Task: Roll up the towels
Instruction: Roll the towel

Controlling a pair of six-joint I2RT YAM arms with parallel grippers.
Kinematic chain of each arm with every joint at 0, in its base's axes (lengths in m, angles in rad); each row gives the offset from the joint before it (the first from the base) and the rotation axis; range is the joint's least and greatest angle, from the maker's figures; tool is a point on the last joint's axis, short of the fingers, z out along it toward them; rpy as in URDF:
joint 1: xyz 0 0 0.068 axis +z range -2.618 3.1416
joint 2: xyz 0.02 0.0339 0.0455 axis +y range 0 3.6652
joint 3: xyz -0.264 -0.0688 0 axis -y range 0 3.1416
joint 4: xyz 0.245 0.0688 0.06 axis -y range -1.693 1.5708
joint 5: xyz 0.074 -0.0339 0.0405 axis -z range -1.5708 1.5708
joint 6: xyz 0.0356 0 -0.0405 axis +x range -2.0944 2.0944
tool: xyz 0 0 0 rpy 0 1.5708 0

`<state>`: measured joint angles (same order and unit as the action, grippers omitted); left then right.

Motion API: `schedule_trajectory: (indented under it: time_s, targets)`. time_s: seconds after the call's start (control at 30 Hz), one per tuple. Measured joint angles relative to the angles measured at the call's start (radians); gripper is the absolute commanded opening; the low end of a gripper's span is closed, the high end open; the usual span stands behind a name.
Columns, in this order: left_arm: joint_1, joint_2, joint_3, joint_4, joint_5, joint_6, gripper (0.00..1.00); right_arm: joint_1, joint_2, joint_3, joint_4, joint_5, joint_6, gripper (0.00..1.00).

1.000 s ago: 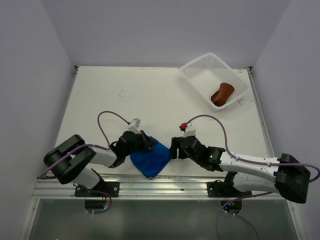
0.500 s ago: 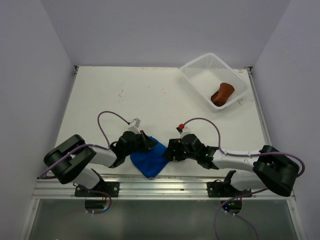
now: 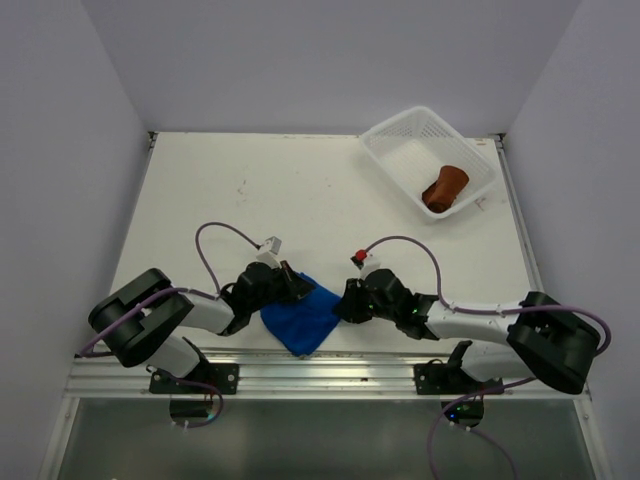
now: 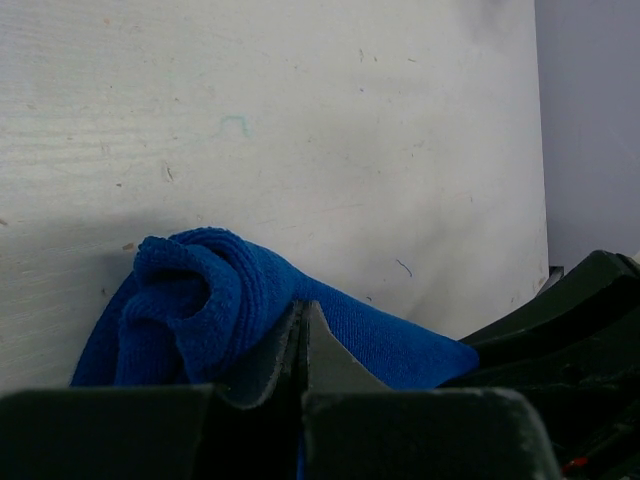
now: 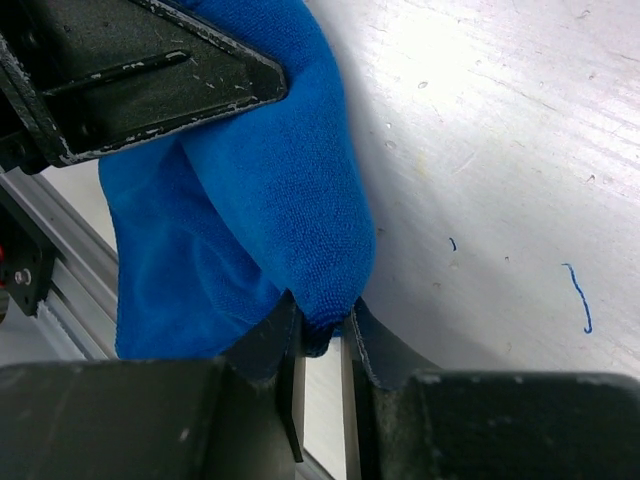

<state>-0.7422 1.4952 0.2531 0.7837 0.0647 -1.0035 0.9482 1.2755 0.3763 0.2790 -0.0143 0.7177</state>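
The bright blue towel [image 3: 300,320] lies bunched near the table's front edge, between both arms. My left gripper [image 3: 292,285] is shut at the towel's upper left corner; in the left wrist view its fingertips [image 4: 301,315] meet with the blue cloth [image 4: 200,290] heaped around them and a sliver of blue between them. My right gripper [image 3: 343,305] pinches a folded edge on the towel's right side; the right wrist view shows the blue fold [image 5: 270,200] squeezed between the fingers of that gripper [image 5: 325,325]. The rust-brown towel [image 3: 445,187] lies rolled in the basket.
The white mesh basket [image 3: 400,150] sits at the table's back right corner. The metal rail [image 3: 330,375] along the front edge runs just below the blue towel. In the right wrist view my left gripper's dark body [image 5: 150,80] is close above the cloth.
My right gripper slid left to the blue towel's right edge and closed on a fold of it. The left gripper and the brown towel stayed where they were.
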Motion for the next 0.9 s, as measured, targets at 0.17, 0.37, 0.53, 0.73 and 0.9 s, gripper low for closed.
schedule_trajectory:
  time_s: [0.17,0.37,0.53,0.73,0.9]
  targets:
    - [0.000,0.000,0.010,-0.014,-0.001,0.005,0.00,0.003,-0.007,0.004,-0.011,0.005,-0.046,0.00]
    - [0.011,-0.006,0.050,-0.088,0.006,0.039,0.00,0.126,-0.007,0.062,-0.099,0.159,-0.120,0.00]
    - [0.053,-0.030,0.085,-0.176,0.035,0.068,0.00,0.241,0.037,0.150,-0.183,0.303,-0.170,0.00]
    - [0.108,-0.087,0.135,-0.315,0.028,0.121,0.04,0.340,0.149,0.286,-0.309,0.472,-0.212,0.00]
    - [0.126,-0.135,0.155,-0.401,0.003,0.153,0.04,0.414,0.240,0.388,-0.401,0.576,-0.246,0.00]
